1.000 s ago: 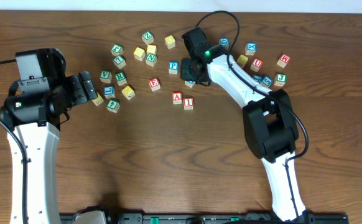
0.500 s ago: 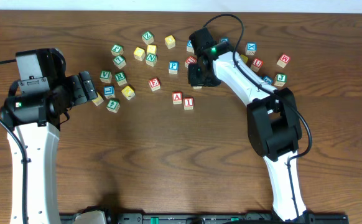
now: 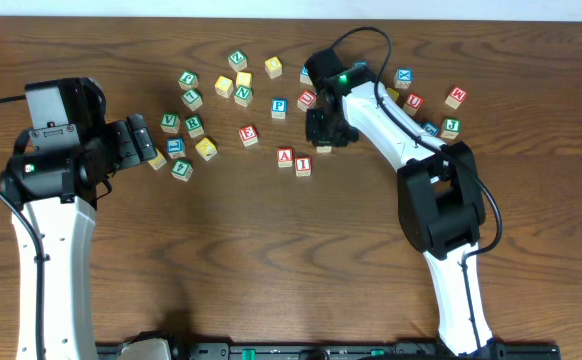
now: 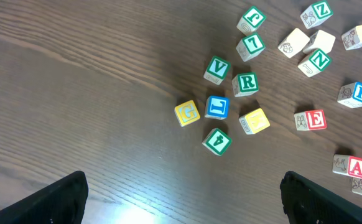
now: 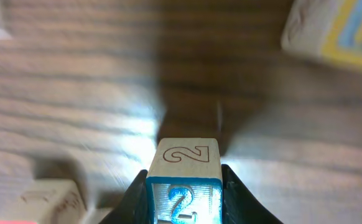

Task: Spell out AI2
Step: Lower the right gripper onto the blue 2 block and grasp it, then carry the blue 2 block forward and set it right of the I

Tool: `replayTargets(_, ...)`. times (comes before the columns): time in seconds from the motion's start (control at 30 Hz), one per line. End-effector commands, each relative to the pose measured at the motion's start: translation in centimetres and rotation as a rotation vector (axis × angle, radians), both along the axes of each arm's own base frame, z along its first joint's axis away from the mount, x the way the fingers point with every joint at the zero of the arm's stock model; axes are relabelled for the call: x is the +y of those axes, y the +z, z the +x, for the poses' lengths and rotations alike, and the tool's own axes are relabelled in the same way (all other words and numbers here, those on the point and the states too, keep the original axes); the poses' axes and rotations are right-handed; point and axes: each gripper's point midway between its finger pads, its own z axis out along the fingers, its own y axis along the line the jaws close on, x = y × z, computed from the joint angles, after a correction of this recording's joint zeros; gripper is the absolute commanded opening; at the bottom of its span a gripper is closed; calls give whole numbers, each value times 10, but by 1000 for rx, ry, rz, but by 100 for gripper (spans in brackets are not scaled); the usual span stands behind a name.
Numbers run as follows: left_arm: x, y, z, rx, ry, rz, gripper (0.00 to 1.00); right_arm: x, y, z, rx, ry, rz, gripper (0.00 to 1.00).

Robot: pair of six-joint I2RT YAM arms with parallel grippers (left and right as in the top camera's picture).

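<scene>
My right gripper (image 5: 184, 196) is shut on the blue "2" cube (image 5: 183, 177), its dark fingers (image 5: 136, 200) pressing both sides just above the wood. From overhead, the right gripper (image 3: 324, 128) hangs just behind and right of the red "A" cube (image 3: 285, 156) and the red "I" cube (image 3: 302, 166), which sit side by side. A bit of the "2" cube (image 3: 323, 148) peeks out under the gripper. The left gripper (image 3: 143, 143) stands open at the far left, nothing between its fingers (image 4: 63, 198). The "A" cube (image 4: 350, 165) shows at the left wrist view's right edge.
Loose letter cubes lie across the back of the table: a red "E" (image 3: 248, 134), a blue "P" (image 3: 279, 105), a group near the left gripper (image 3: 193, 127) and another behind the right arm (image 3: 413, 102). A yellow-and-blue cube (image 5: 336, 31) lies close ahead of the right gripper.
The right gripper has shifted right and toward the table's front with the "2" cube, ending nearer the "A" and "I", and its jaws have drawn tighter. The left arm has not moved.
</scene>
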Motion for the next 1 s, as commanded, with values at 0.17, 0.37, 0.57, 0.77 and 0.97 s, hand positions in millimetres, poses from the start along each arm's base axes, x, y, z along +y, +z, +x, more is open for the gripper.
replayTargets(0.17,2,-1,0,5,1,5,98,-27,2,-18,61,-18,-133,20)
replayTargets(0.37,2,-1,0,5,1,5,98,-30,1,-17,58,-40,-142,21)
replayTargets(0.57,2,-1,0,5,1,5,98,-28,2,-10,32,-42,-129,24)
replayTargets(0.77,2,-1,0,5,1,5,98,-27,2,-12,40,-40,-124,33)
replayTargets(0.97,2,-1,0,5,1,5,97,-28,8,-12,36,-25,-120,45)
